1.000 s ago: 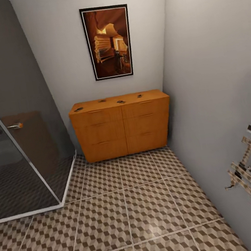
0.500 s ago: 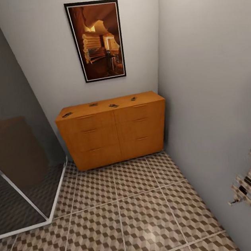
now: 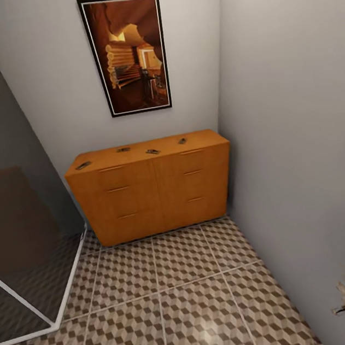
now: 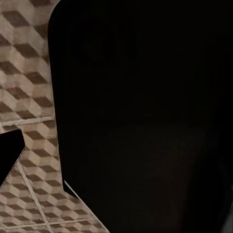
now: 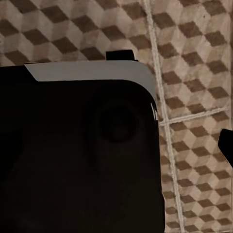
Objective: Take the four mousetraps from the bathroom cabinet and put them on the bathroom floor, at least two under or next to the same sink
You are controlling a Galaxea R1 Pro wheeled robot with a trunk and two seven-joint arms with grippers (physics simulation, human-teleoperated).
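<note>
I faced the cabinet, where four mousetraps lay spread along its top, unreached. My claws' state I couldn't tell.

Left wrist camera: large black robot body part blocks frame from 12 through 6 o'clock, rounded corner at 11, thin pale edge line near 7. Bathroom floor, brown, beige and white cube-pattern tile, runs along 8 to 11 o'clock. Pale grout line crosses at 9. Small dark wedge intrudes at 9 o'clock edge; identity unclear.
</note>
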